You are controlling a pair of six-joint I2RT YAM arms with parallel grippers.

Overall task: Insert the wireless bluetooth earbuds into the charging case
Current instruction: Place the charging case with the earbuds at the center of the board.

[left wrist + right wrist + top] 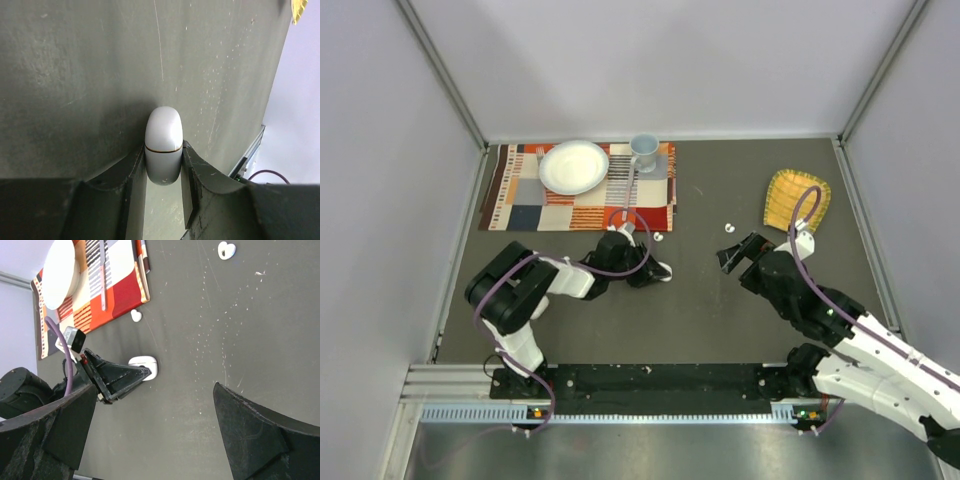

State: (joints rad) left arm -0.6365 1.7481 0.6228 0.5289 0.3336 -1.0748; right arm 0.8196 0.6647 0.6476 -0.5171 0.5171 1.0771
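Pinching the charging case between clenched jaws, the left gripper sits low over the table. The right gripper hangs with jaws spread wide, near two loose earbuds.

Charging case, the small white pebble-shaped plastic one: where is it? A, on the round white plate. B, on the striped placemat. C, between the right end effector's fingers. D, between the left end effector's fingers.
D: the left wrist view shows the small white pebble-shaped plastic charging case gripped between the two dark fingers of the left end effector.
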